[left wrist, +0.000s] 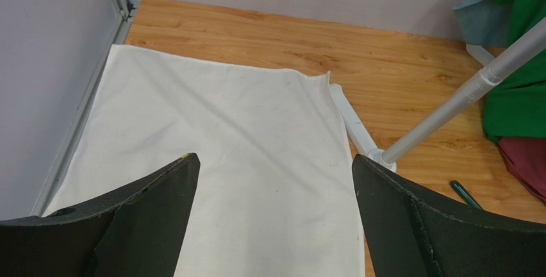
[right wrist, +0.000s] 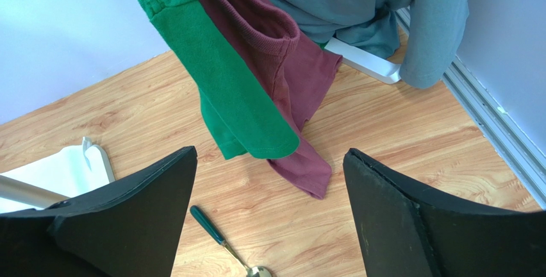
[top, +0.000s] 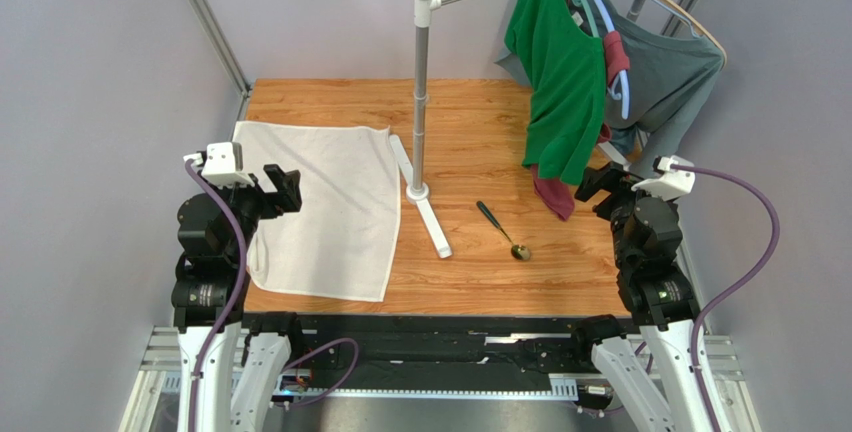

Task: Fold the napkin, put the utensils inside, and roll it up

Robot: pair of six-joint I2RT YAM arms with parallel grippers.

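Wooden tabletop (top: 480, 122) bears the napkin (top: 325, 207) spread flat at left and the spoon (top: 500, 228) right of the white stand (top: 421, 102), both the left gripper (top: 283, 189) and right gripper (top: 595, 187) gaping empty, so the first fold likely needs one napkin corner pinched cleanly.

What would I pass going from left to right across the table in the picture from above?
napkin → upright white pole → spoon → green shirt → grey shirt
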